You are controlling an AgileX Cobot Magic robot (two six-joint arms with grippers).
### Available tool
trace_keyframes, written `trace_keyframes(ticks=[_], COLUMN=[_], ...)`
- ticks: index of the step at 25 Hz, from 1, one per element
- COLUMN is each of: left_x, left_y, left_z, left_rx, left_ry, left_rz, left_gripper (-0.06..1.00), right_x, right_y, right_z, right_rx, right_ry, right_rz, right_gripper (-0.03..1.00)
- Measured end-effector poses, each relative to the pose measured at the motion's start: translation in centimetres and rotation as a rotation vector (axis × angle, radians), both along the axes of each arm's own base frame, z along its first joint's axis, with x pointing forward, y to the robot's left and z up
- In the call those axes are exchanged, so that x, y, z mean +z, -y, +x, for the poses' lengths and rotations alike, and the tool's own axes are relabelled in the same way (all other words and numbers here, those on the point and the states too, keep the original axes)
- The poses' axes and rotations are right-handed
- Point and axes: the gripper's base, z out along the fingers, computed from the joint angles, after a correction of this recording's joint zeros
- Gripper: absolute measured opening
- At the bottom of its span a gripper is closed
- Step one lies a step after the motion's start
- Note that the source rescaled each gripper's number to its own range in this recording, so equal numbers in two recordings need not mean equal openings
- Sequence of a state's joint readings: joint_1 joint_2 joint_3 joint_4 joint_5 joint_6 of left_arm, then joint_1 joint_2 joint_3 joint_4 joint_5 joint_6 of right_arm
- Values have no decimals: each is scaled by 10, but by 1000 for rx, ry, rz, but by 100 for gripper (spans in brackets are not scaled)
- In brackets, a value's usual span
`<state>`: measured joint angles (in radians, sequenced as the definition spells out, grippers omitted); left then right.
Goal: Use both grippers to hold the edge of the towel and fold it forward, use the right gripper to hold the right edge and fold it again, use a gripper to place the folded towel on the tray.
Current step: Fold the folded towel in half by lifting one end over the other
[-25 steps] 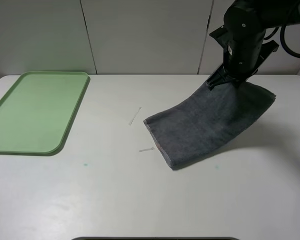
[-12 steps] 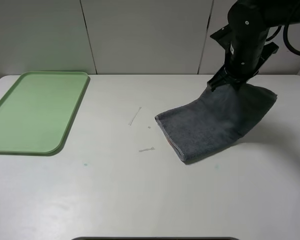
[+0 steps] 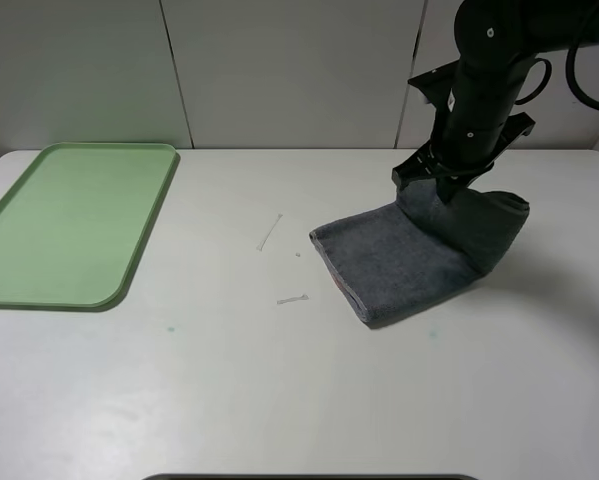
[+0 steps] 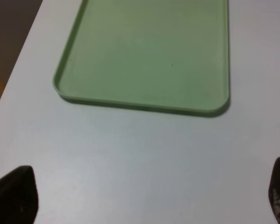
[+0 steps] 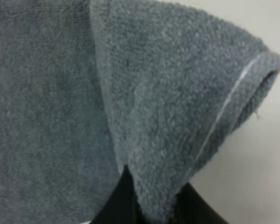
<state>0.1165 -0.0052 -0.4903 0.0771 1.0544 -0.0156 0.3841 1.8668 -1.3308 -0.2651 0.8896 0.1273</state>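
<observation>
**Towel.** We find the towel (image 3: 389, 265) on the table (image 3: 229, 390), well apart from the tray (image 3: 69, 220) and level with its near half. The half toward the tray lies flat and doubled. The side farthest from the tray is raised into a loop that arches over the flat part. A thin orange trace shows at the hem nearest the tray.

**Grippers.**
- The right gripper (image 3: 441, 183) is clamped on that raised side. Its wrist view shows grey terry pinched between its black fingers (image 5: 116, 207).
- The left gripper (image 4: 147, 198) hangs with its jaws wide apart and holding nothing. It is over bare table just short of one end of the tray.

**Surroundings.** Two small white scraps (image 3: 269, 232) lie between the tray and the towel.

**Step in hand.** We judge the first fold done and the second fold under way.

**Next move.**
- Carry the clamped side toward the tray until it is above the flat hem.
- Lower it squarely so the edges meet.
- Release it without dragging the lower layer.
</observation>
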Motion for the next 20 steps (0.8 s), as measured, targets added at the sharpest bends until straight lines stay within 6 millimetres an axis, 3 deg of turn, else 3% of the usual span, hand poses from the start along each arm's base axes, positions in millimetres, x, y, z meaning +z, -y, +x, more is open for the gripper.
trace_keyframes(ticks=[4,14,20], left_x=[0,0,0], left_y=[0,0,0], left_z=[0,0,0], left_rx=[0,0,0], left_ry=[0,0,0], left_rz=[0,0,0], left_gripper=[100,100,100], right_x=[-1,-1,-1], right_y=[-8,-51,-60], right_z=[-4,-24,-26], right_rx=[-9,71,-12], right_ry=[-20,-48,-50], right_rz=[41,99,184], right_gripper=[8,8,8])
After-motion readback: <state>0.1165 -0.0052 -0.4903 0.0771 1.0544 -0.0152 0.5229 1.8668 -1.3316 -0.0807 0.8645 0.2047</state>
